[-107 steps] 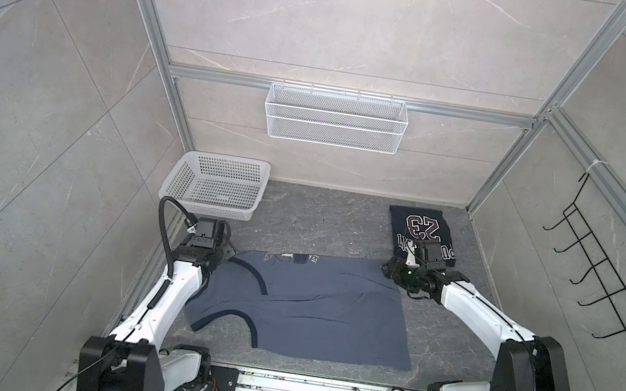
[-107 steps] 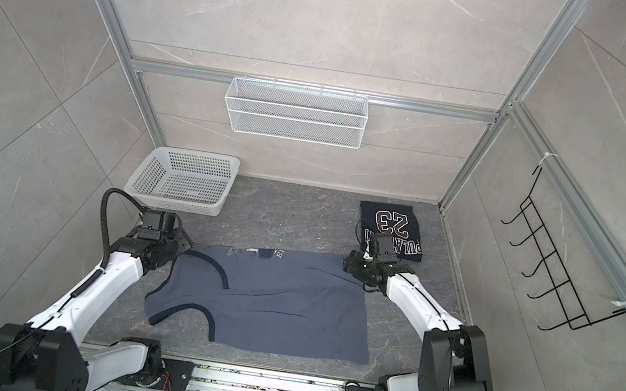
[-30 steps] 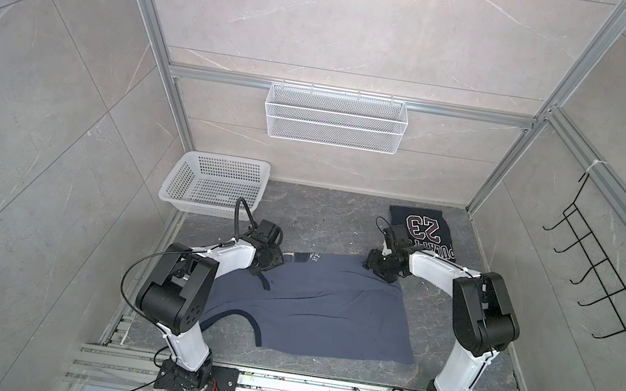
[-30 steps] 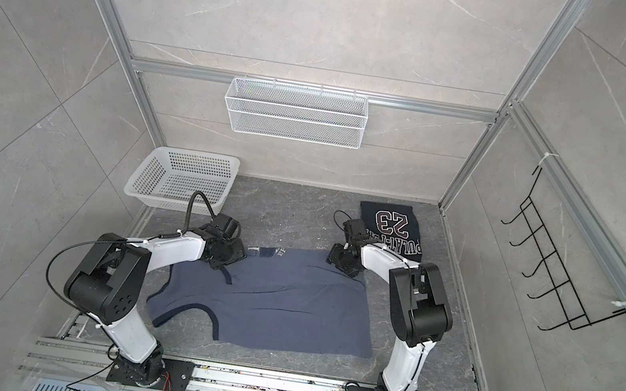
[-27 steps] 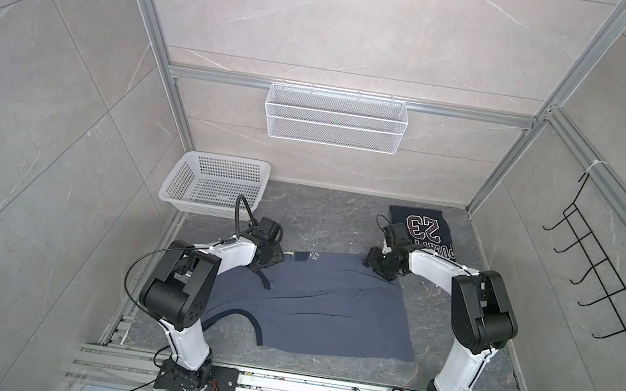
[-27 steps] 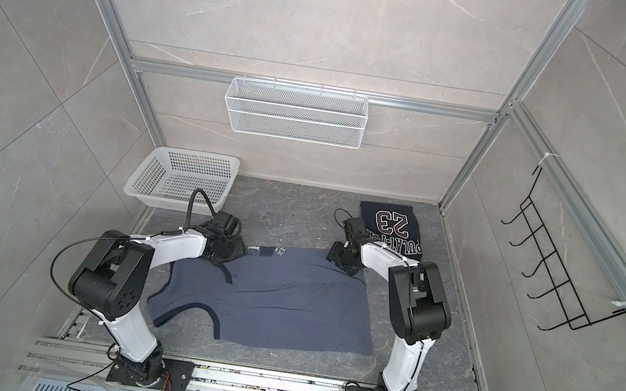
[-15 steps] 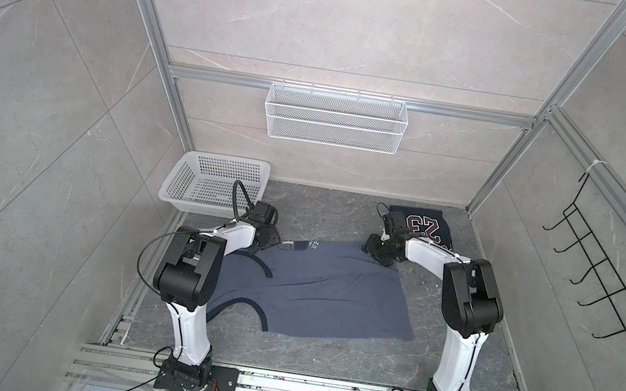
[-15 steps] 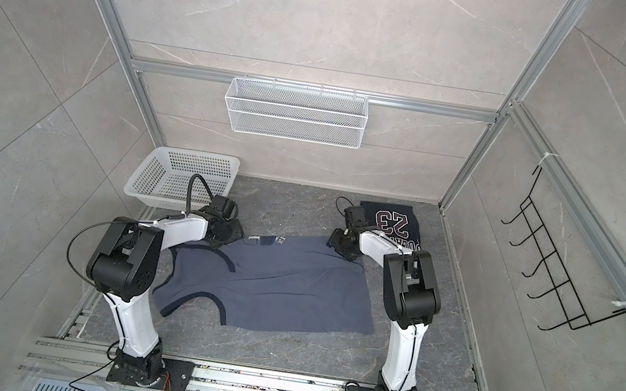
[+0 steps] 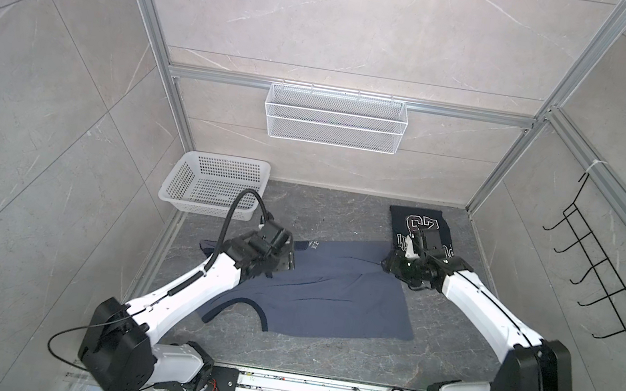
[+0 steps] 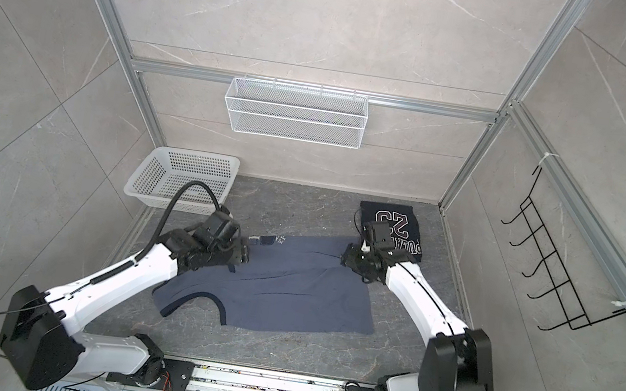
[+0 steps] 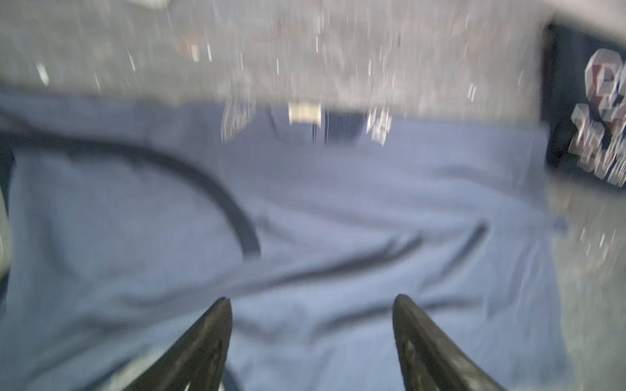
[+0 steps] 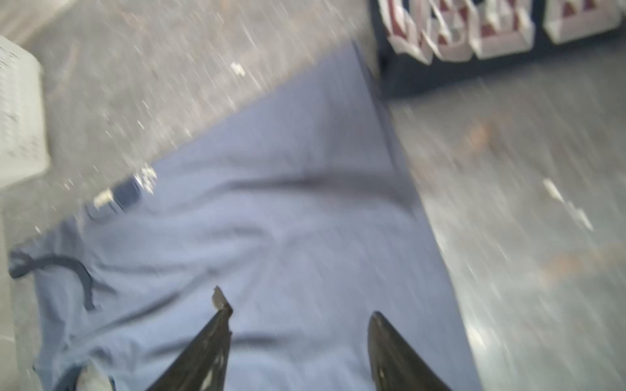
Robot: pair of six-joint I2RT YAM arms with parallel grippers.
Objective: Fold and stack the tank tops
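1. Dark tabletop (image 9: 300, 354): fills the lower centre.
2. Slate blue-grey tank top (image 9: 330, 291): spread flat mid-frame, wrinkled.
3. Folded navy tank top (image 9: 421, 221): right of centre, just beside the blue-grey corner.
4. The left pincer (image 11: 310, 301): jaws apart, empty, above blue-grey cloth.
5. The right pincer (image 12: 298, 304): same.

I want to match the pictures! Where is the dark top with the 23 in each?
Top view: dark top at the back, right side.
Top view: dark top, same spot.
Left wrist: dark top, cut off at the edge.
Right wrist: dark top, cut off at the edge.
Shared landmark: blue-grey top beside it.
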